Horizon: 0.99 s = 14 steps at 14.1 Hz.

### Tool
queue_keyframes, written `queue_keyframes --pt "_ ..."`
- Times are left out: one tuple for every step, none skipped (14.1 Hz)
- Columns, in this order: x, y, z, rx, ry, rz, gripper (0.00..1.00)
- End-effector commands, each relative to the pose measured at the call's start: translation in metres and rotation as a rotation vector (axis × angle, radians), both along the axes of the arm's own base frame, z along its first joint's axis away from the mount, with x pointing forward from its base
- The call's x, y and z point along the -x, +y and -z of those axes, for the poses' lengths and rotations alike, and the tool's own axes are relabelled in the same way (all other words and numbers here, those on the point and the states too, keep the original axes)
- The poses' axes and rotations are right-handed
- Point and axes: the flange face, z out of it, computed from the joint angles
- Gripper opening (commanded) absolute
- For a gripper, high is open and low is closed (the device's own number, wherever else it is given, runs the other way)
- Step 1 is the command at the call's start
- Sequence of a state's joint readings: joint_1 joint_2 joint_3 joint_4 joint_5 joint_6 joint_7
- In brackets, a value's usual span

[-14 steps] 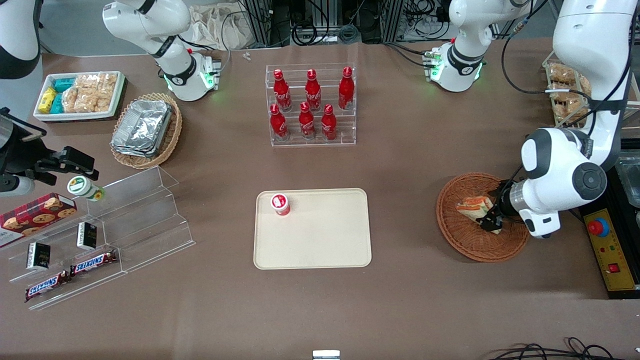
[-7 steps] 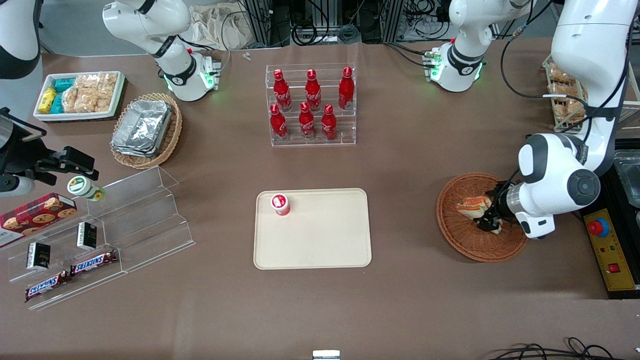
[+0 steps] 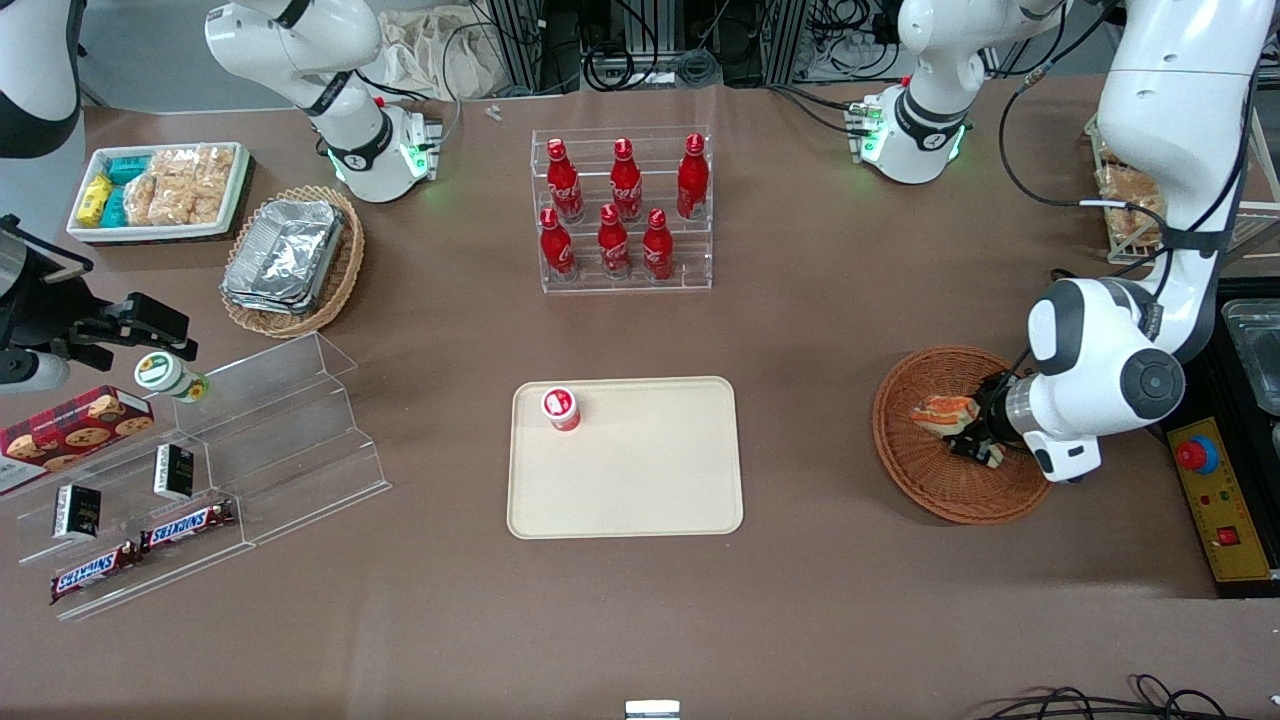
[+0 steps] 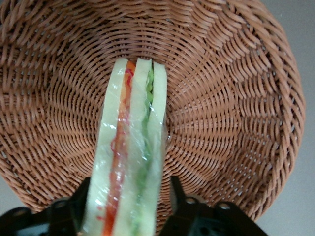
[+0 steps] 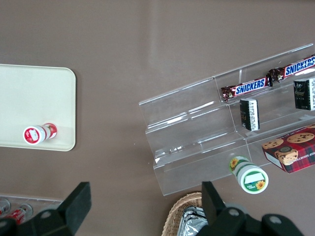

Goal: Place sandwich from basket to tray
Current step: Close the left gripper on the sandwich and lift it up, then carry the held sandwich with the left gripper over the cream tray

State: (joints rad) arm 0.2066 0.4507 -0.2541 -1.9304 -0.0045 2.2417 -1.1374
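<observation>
The sandwich [image 3: 940, 410] is a pale wedge with orange-red and green layers in clear wrap. It stands on edge inside the round reddish-brown basket [image 3: 905, 465] at the working arm's end of the table. My left gripper [image 3: 975, 438] is down in the basket, closing on the sandwich. In the left wrist view the sandwich [image 4: 130, 147] runs between the black fingers [image 4: 178, 196], with the woven basket [image 4: 231, 108] beneath it. The cream tray [image 3: 650, 480] lies flat at the table's middle, well apart from the basket.
A small red-and-white bottle [image 3: 561, 408] stands on the tray's corner. A clear rack of red bottles [image 3: 625, 215] stands farther from the camera than the tray. A yellow control box with a red button [image 3: 1200, 455] lies beside the basket. Clear stepped shelves [image 3: 250, 440] sit toward the parked arm's end.
The left arm's wrist has moved slightly down, and the sandwich has turned and shifted a little with the gripper inside the basket.
</observation>
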Motion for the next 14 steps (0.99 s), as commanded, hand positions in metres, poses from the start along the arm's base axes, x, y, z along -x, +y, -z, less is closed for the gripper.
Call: queue_keyframes --pt "-0.006 -0.001 0.0 -0.018 -0.022 -0.044 0.0" --pt "-0.006 -0.002 -0.001 -0.017 -0.024 -0.043 0.0" --pt "-0.008 -0.002 -0.004 -0.018 -0.029 -0.047 0.0" --pt "-0.011 -0.001 -0.012 -0.021 -0.041 -0.063 0.0" --pt "-0.014 -0.001 -0.022 -0.026 -0.05 -0.059 0.0" --pt "-0.014 -0.004 -0.034 -0.031 -0.046 -0.047 0.0" --pt "-0.015 -0.005 -0.05 -0.034 -0.046 -0.028 0.0" --pt "-0.014 -0.006 -0.065 -0.037 -0.034 0.013 0.0" --pt "-0.015 -0.007 -0.085 -0.036 -0.031 0.061 0.0" --pt "-0.015 -0.009 -0.107 -0.036 -0.02 0.102 0.0" --pt "-0.014 -0.019 -0.13 -0.03 -0.011 0.154 0.0" --pt "-0.014 -0.027 -0.153 -0.021 -0.015 0.209 0.0" --pt "-0.014 -0.036 -0.178 -0.015 -0.02 0.258 0.0" --pt "-0.01 -0.053 -0.199 -0.008 -0.017 0.315 0.0"
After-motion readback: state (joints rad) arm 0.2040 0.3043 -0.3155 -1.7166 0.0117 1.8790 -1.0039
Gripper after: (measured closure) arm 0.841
